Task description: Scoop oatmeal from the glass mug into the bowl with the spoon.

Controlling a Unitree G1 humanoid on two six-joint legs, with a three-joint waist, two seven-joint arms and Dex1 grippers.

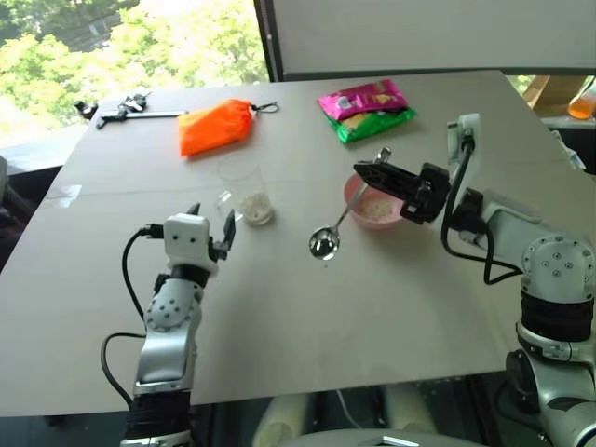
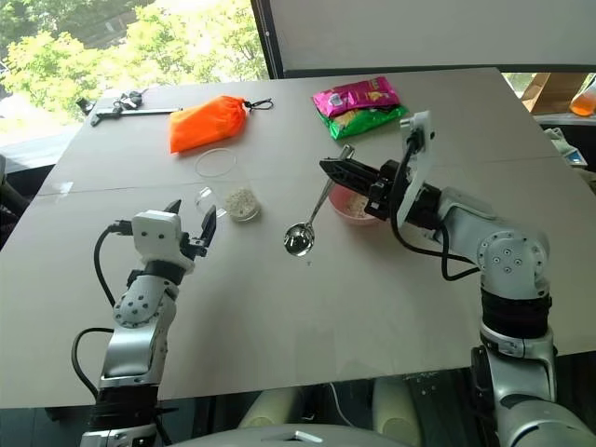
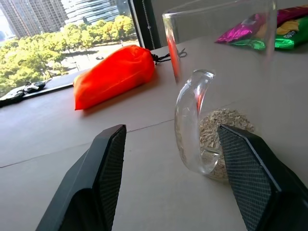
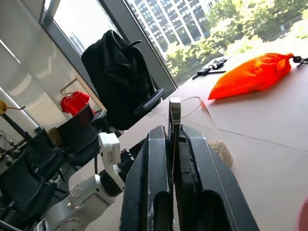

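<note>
While clamped on the handle of the spoon [image 1: 340,223], right hand [image 1: 365,171] hovering above the tabletop [image 1: 372,317], fingers pressed together with the thin metal strip between them. Spoon hanging slantwise, oval bowl end low and near the tabletop surface, between the glass mug [image 1: 246,194] and the bowl [image 1: 374,203]; whether touching the tabletop, cannot tell. Nothing visible in the spoon's oval. Pale pink bowl standing just beside and partly under the right hand, a little oatmeal lying inside. Glass mug upright toward the left, oatmeal [image 3: 219,134] in a low heap at its bottom, clear side handle [image 3: 192,122] turned toward the left hand [image 1: 212,228]. Left hand level and close to the mug, fingers [image 3: 103,178] spread wide, one on either side of the handle but apart from it, gripping nothing. Farther back on the tabletop: orange pouch [image 1: 217,127] with a drawstring, pink and green snack packet [image 1: 365,109], black and silver tool [image 1: 126,110] near the far left corner. Black office chair [image 4: 120,79] visible in the right wrist view.
</note>
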